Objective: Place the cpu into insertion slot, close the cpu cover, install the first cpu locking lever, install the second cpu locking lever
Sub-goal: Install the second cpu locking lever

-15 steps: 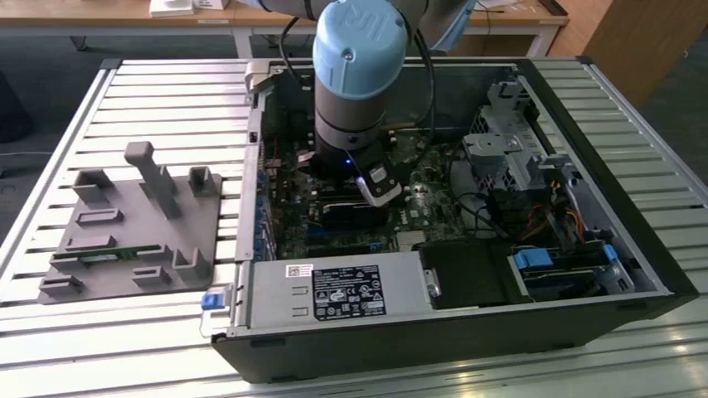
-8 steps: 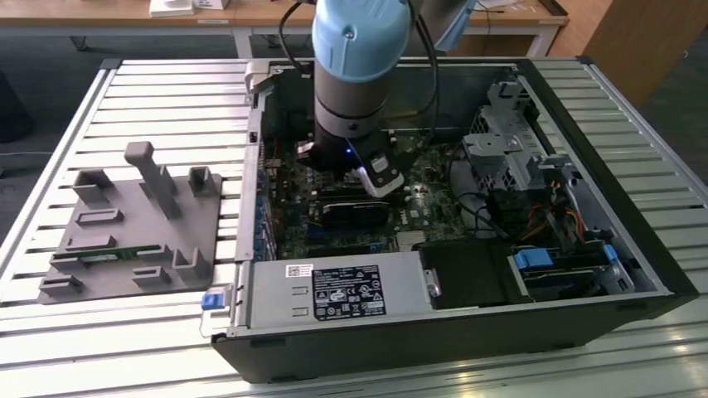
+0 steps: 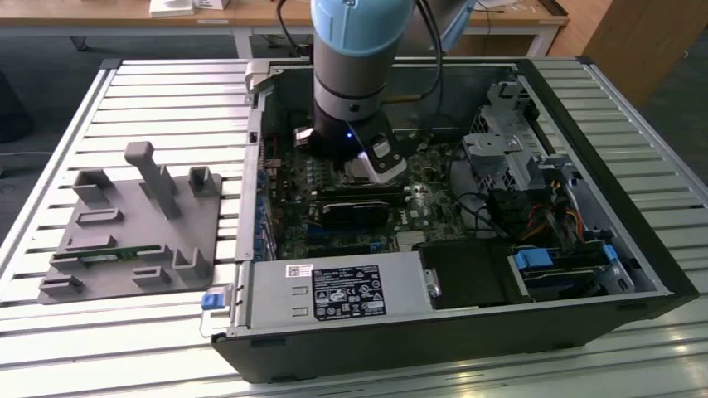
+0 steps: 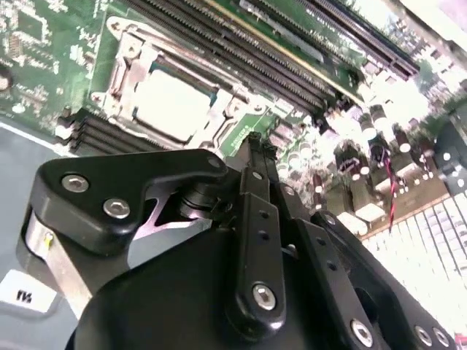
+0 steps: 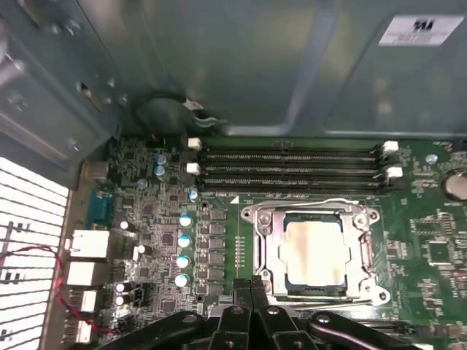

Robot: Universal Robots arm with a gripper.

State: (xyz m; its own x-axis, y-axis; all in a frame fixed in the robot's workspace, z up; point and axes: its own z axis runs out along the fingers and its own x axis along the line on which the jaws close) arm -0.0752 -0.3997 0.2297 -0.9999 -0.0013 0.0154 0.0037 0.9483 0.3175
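Green motherboard, cpu flat face-up under lowered cpu cover, jaws pressed together beside it.

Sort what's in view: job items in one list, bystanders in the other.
Job: cpu seated in the insertion slot, cpu cover closed over it, gripper beside the socket.

Bystanders: memory slots, grey fixture block, power supply, blue capacitors.

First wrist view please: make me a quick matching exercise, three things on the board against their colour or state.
1. cpu
2. cpu cover
3. memory slots

A. long, black, in parallel rows
B. pale square face, sitting in the socket
C. silver frame lying flat around the chip

Pairs: 1-B, 2-C, 3-A
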